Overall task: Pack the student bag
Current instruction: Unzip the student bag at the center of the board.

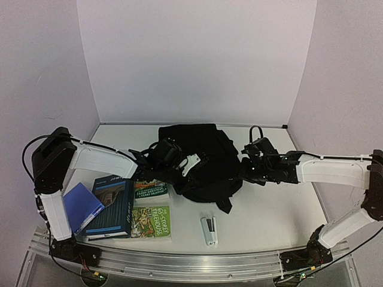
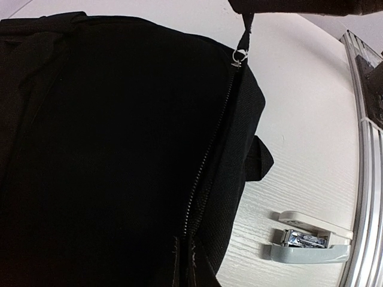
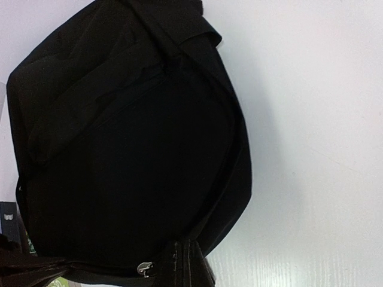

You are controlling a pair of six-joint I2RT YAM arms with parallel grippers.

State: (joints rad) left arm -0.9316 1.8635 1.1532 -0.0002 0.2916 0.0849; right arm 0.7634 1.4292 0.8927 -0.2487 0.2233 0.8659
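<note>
A white stapler is seen at six o'clock on the table; four books are laid at eight o'clock.

the green book bears "storey treehouse" in pale letters across its cover; the number before those words is 65. the smaller book just behind it has yellow title lines, too blurred to make out.
</note>
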